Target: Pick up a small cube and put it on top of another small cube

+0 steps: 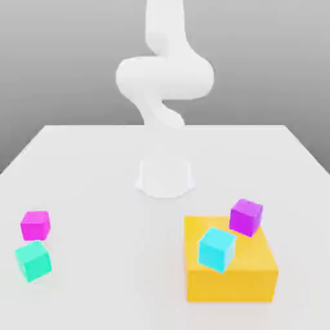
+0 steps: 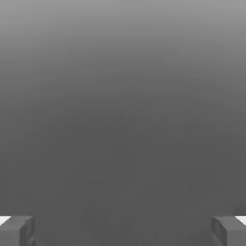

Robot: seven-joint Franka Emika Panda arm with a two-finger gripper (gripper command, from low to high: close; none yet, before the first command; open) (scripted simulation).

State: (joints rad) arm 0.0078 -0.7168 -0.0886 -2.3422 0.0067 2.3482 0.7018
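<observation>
Small cube [image 1: 35,225] sits flat near table [image 1: 97,167] edge (no long axis), slightly yawed; gripper [image 2: 123,230] jaws wide apart, empty.

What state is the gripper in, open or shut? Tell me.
Open. In the hand view the gripper has its two fingers far apart, with nothing between them.

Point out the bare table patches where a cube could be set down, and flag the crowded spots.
Bare: the middle stretch between the pink cube and the yellow block, in front of the arm's base. Crowded: the yellow block carries the purple cube and light blue cube; the teal cube sits close beside the pink one.
</observation>
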